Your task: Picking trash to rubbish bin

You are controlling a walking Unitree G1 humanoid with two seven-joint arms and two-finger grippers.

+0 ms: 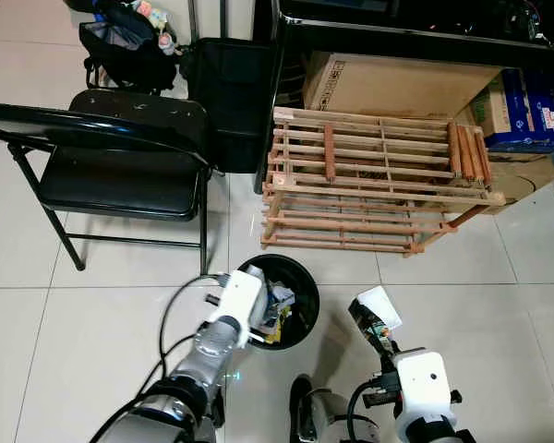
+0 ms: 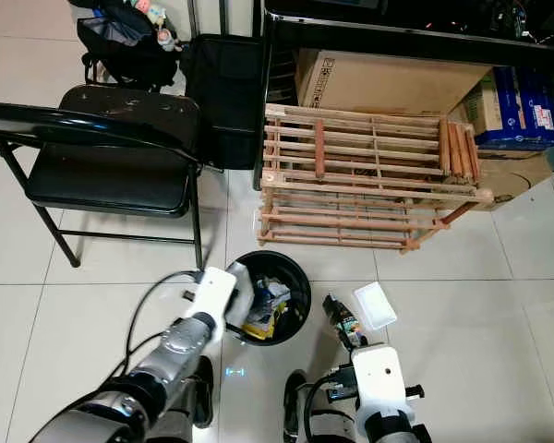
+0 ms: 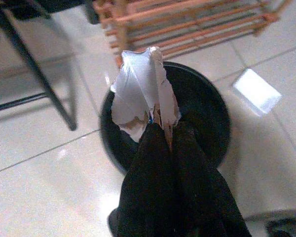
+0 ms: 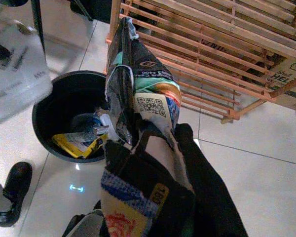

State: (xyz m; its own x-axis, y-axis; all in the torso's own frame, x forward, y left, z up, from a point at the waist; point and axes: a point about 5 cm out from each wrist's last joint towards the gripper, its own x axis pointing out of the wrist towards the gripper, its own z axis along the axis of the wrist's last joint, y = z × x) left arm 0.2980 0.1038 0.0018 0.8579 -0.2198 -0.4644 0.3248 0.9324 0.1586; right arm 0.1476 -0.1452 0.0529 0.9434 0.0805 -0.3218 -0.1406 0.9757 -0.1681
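A round black rubbish bin (image 1: 304,277) stands on the tiled floor in front of me, with a yellow wrapper (image 1: 275,323) and other scraps inside. My left gripper (image 3: 158,126) is shut on a crumpled white paper (image 3: 140,91) and hangs over the bin's near left rim. To the right of the bin, my right gripper (image 4: 158,136) is shut on a dark, colourful snack wrapper (image 4: 144,94) that sticks up from its fingers. A flat white piece of trash (image 2: 375,305) lies on the floor right of the bin, just beyond the right gripper.
A wooden slatted rack (image 1: 379,180) lies right behind the bin. A black folding chair (image 1: 120,157) stands to the left. Cardboard boxes (image 1: 397,83), a blue box (image 1: 526,111) and a black bag (image 1: 125,41) line the back. Open tiles stretch to the right.
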